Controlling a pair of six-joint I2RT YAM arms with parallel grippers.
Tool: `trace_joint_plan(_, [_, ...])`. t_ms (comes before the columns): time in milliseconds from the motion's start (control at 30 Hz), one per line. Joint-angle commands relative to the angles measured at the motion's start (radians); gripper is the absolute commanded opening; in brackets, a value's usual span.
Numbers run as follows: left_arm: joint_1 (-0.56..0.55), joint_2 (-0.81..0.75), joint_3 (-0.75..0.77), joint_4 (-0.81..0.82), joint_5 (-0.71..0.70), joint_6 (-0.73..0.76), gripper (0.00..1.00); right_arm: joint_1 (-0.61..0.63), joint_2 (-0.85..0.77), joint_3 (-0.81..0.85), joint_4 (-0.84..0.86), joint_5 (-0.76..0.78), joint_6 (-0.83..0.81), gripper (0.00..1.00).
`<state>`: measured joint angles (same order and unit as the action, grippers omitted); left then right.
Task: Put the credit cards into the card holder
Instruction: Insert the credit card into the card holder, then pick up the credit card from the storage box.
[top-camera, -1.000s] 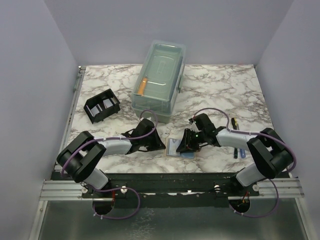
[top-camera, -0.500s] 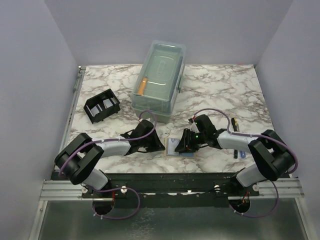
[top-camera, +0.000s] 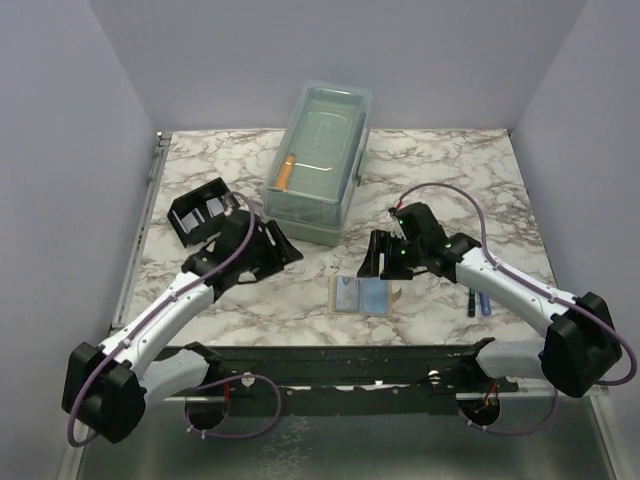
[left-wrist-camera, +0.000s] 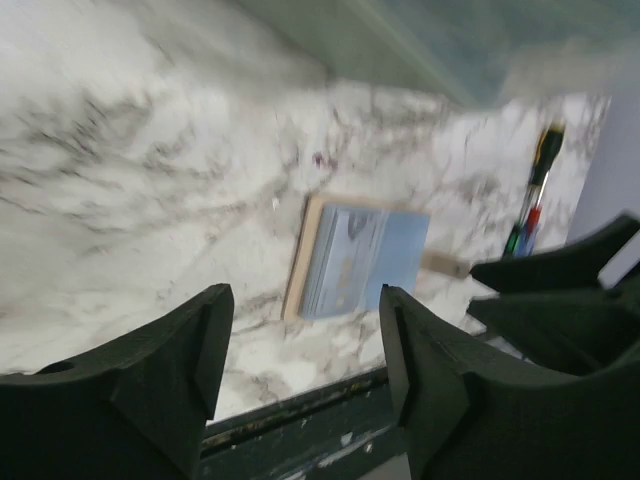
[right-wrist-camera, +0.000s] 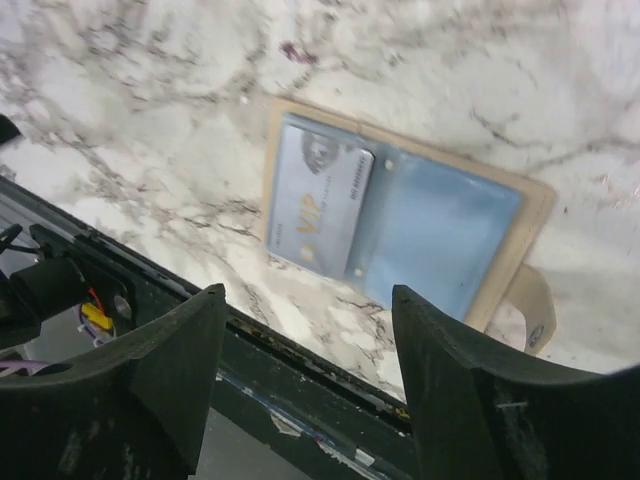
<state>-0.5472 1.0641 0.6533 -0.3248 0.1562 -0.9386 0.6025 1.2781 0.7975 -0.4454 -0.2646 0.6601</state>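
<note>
At the front edge of the desk (top-camera: 440, 170): the card holder (top-camera: 362, 296), tan-edged with light blue pockets, lies open with a grey card (right-wrist-camera: 318, 210) in its left side.
Left rear: a black box with cards in it stands open-topped, well apart from the card holder, with bare marble between.
Left jaws: spread, holding nothing, near the black box.
Right jaws: spread, holding nothing, just behind the card holder.
Rear centre: clear lidded box (top-camera: 320, 160).
Right of the card holder: pens (top-camera: 477, 300).
</note>
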Motion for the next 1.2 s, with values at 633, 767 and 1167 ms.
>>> trace_joint_plan(633, [0.773,0.574,0.761,-0.569,-0.581,0.557,0.86,-0.345,0.159,0.529,-0.432,-0.101,-0.357,0.74])
trace_joint_plan(767, [0.779,0.676,0.829,-0.531,-0.503,0.597,0.86,-0.355,0.163,0.523,-0.432,-0.100,-0.370,0.74])
trace_joint_plan(1167, [0.777,0.849,0.925,-0.540,-0.491,0.602,0.77,-0.359,0.225,0.563,-0.440,-0.117,-0.385,0.74])
